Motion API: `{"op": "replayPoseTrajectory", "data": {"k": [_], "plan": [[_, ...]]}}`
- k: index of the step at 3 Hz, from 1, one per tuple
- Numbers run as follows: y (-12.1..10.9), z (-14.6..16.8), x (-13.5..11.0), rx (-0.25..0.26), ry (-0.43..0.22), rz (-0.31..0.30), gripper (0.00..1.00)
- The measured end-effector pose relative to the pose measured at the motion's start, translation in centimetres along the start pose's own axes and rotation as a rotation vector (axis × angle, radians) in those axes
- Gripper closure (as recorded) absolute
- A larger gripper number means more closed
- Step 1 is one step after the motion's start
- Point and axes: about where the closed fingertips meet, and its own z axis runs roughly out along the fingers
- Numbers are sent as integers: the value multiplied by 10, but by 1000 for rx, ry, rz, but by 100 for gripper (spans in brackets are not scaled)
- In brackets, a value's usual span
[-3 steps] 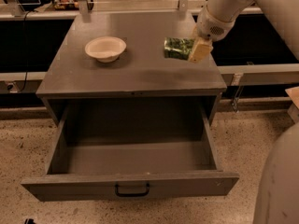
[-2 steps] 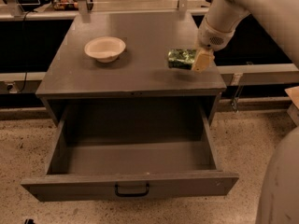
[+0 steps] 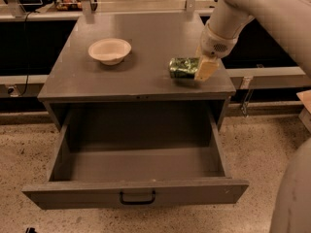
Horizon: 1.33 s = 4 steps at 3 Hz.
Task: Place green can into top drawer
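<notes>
Gripping green can (image 3: 182, 67) on its side, gripper (image 3: 201, 68) sits over right front part of cabinet surface (image 3: 146, 33). Fingers (image 3: 207, 68) clamped on can; only near cream one shows, other hidden behind can. Shadow under can: touching surface or just above, cannot tell. Arm (image 3: 252, 4) cut off at top right edge. Pale robot body (image 3: 294, 198) cut off at lower right corner. Cream bowl (image 3: 110, 50) well apart to left. Top drawer (image 3: 141, 165) pulled open below surface, black handle (image 3: 138, 198) at front centre.
</notes>
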Motion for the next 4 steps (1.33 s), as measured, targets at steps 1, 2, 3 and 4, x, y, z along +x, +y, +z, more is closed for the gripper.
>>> {"op": "replayPoseTrajectory", "data": {"k": [1, 2, 3, 4], "plan": [[54, 0, -10, -70, 7, -21, 100], [113, -5, -9, -111, 10, -8, 100], [162, 1, -9, -167, -45, -31, 100], [171, 4, -7, -182, -54, -39, 100]]}}
